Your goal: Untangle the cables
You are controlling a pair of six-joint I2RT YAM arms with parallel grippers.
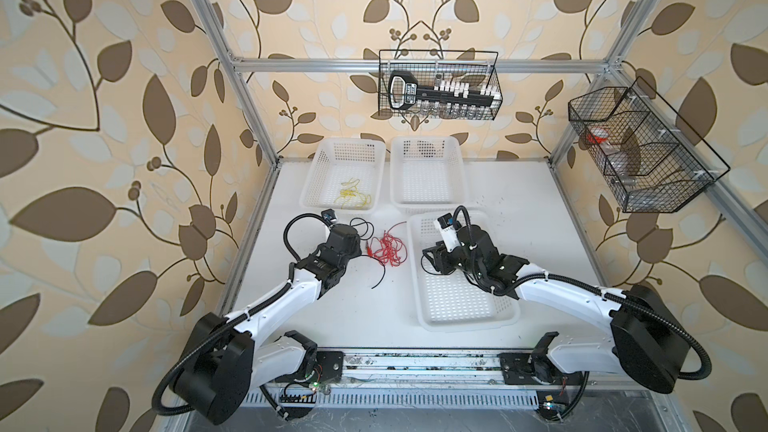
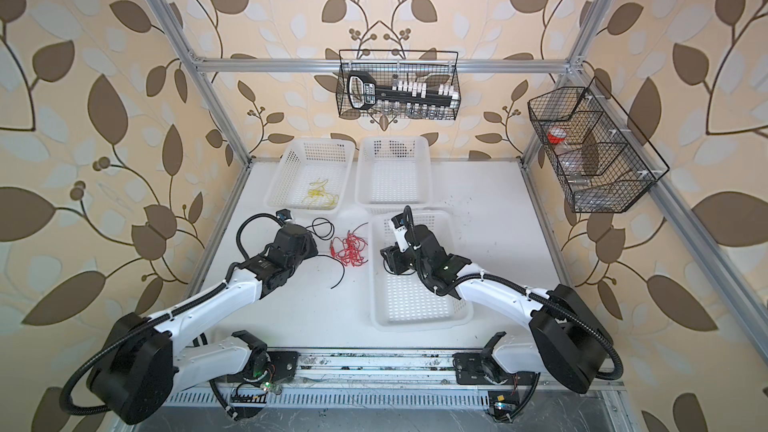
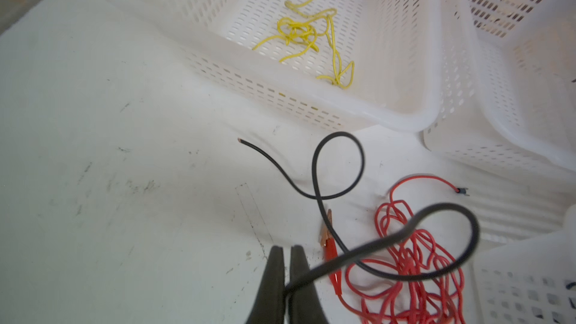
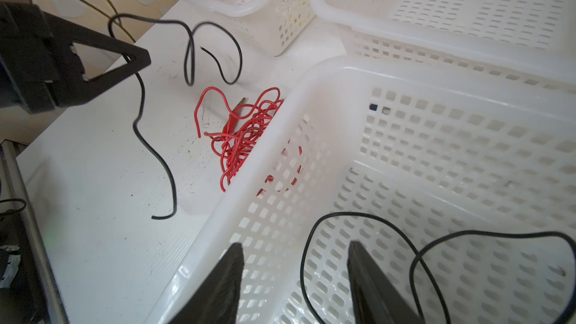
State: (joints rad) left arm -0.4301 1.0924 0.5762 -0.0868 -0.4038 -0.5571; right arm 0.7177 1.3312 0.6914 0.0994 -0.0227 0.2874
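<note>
Finds the left hand (image 3: 286,249) pressed together and clamped on a black cable (image 3: 314,166), held up off the bench (image 3: 109,213). Traces that cable away from the fingertips through two curling loops to a bare copper-coloured tip near the far left basket (image 3: 280,95). Sees, in the right wrist view, the other stretch of it trailing down from the hand in a long wave to a free end low over the bench.

Records the right hand (image 4: 295,244) inside the near basket (image 4: 436,151), fingers well apart and gripping nothing. Notes a second black cable (image 4: 303,263) lying looped on that basket's floor, with one loop running between the spread fingers in the wrist view; cannot tell whether touching either finger.

Locates the red cable (image 1: 386,247) in a tangled heap on the bench, between the left hand and the near basket, just beside that basket's outer wall. Notes a red clip (image 3: 332,263) with a copper-coloured nose at the edge of the heap, crossed in the left wrist view by the clamped black cable.

Locates the yellow cable (image 1: 353,197) bunched on the floor of the far left basket, well apart from the red heap. Places the far middle basket (image 1: 395,176) just beside the far left one, both at the back of the bench.
</note>
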